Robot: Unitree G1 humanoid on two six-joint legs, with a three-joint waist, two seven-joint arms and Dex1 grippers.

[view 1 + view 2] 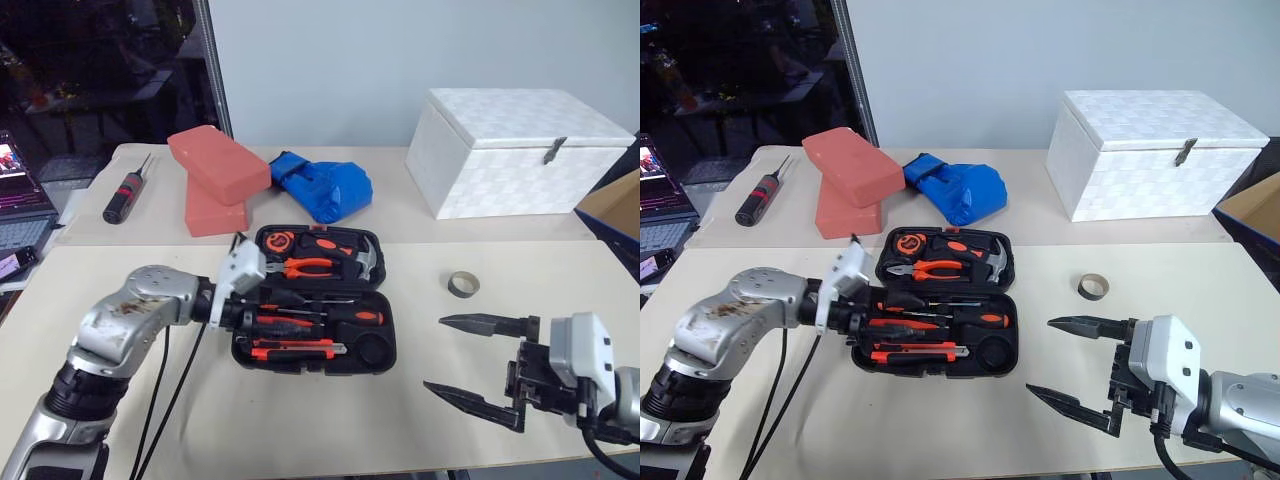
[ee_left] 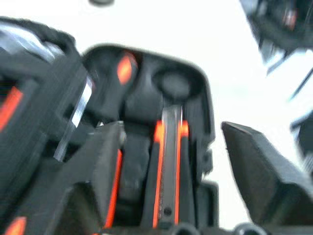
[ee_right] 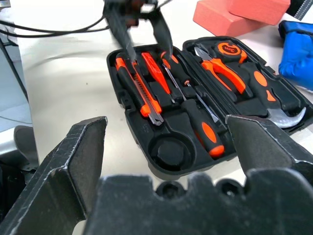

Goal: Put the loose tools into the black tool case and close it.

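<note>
The black tool case [image 1: 392, 330] lies open in the middle of the table. Its near half holds two orange-and-black screwdrivers [image 1: 340, 316] and an orange-and-black utility knife [image 1: 295, 350]. Pliers, a hammer and a tape measure sit in the far half. My left gripper [image 1: 258, 312] hovers over the near half's left end, fingers [image 3: 117, 29] spread, nothing between them. The knife [image 2: 168, 161] lies below their gap. A small grey tape roll [image 1: 463, 284] rests on the table to the right of the case. My right gripper [image 1: 433, 353] stands open and empty, right of the case and near the front edge.
A white box [image 1: 520, 150] stands at the back right, with a cardboard box [image 1: 615, 205] at the right edge. Two red blocks [image 1: 215, 165] and a blue bundle [image 1: 325, 185] lie behind the case. A black-and-red screwdriver [image 1: 122, 200] lies at the far left. Cables hang from my left arm.
</note>
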